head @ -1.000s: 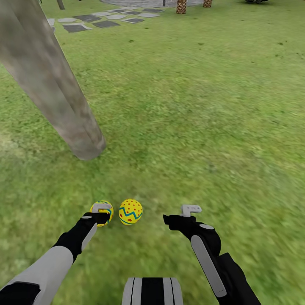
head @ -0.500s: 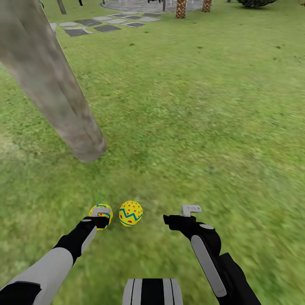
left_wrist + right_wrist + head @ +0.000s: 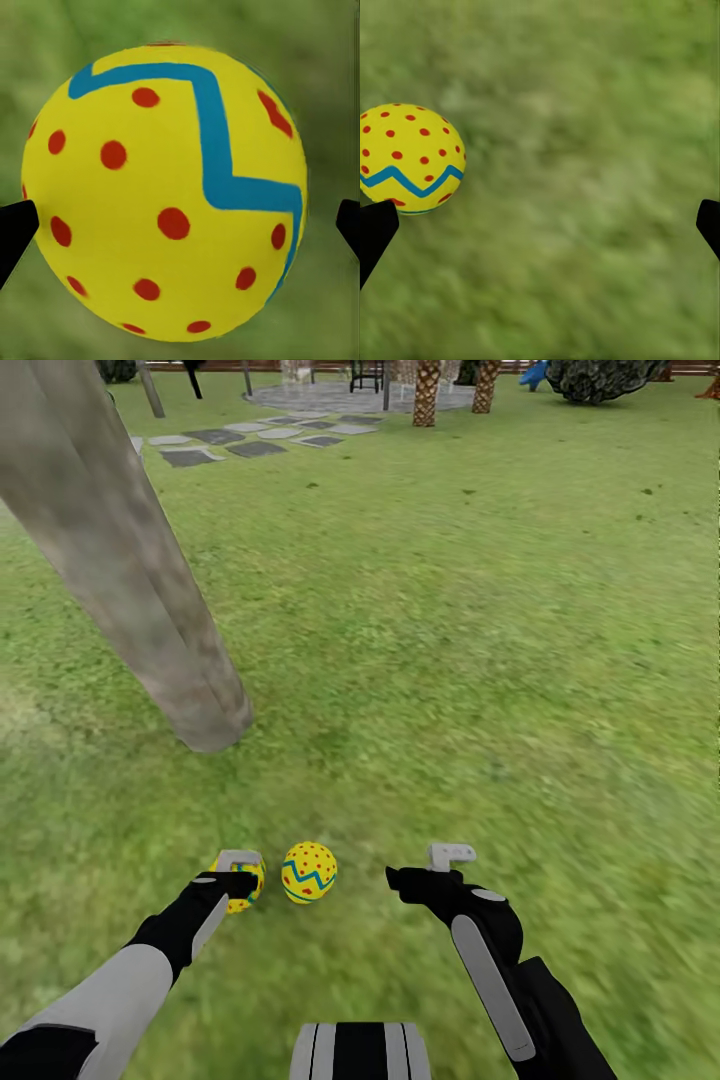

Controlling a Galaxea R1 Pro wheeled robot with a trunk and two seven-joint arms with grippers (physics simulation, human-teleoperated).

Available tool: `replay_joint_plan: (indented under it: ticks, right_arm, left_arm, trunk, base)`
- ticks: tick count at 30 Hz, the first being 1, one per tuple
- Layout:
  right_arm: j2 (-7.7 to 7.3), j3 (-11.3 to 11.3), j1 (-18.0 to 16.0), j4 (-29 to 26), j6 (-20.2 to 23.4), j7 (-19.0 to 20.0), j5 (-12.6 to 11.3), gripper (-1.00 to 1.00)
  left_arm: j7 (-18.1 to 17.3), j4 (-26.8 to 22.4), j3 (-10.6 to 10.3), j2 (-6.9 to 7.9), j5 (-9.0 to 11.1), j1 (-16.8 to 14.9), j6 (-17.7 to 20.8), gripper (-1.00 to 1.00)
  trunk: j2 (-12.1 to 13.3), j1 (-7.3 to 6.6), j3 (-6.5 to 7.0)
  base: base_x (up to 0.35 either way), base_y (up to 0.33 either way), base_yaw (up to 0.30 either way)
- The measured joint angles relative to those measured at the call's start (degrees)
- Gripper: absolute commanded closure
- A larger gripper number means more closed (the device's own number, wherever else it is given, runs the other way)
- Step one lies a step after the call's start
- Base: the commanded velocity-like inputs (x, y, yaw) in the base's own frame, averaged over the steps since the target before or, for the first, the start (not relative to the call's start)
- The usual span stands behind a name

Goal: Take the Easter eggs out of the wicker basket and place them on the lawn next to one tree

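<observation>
- Head camera has tilted up; the eggs haven't moved on the lawn (image 3: 450, 660).
- Left end effector (image 3: 238, 873): fingers apart around one Easter egg (image 3: 165, 191), apparently released.
- Second egg (image 3: 309, 871) lies just beside it; right end effector (image 3: 440, 868) apart, empty.
- Tree (image 3: 130, 580) stands near, ahead.

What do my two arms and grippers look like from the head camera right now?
Both arms end in black wrists. The left arm has a pale grey-white forearm shell with a thin grey strip near the wrist. The right arm is mostly black with a long grey strip. The left gripper and right gripper carry light grey angular parts; the wrist views show black fingertips.
</observation>
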Motion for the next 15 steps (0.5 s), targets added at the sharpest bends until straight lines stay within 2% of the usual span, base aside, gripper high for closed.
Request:
replay_joint_plan:
  ticks: [15]
  right_arm:
    - [0.06,0.04,0.00,-0.01,0.05,0.00,-0.02,-1.00]
  left_arm:
    - [0.00,0.00,0.00,0.00,-0.02,0.00,0.01,-1.00]
  trunk:
    - [0.20,-0.39,3.33]
  base:
    - [0.000,0.000,0.000]
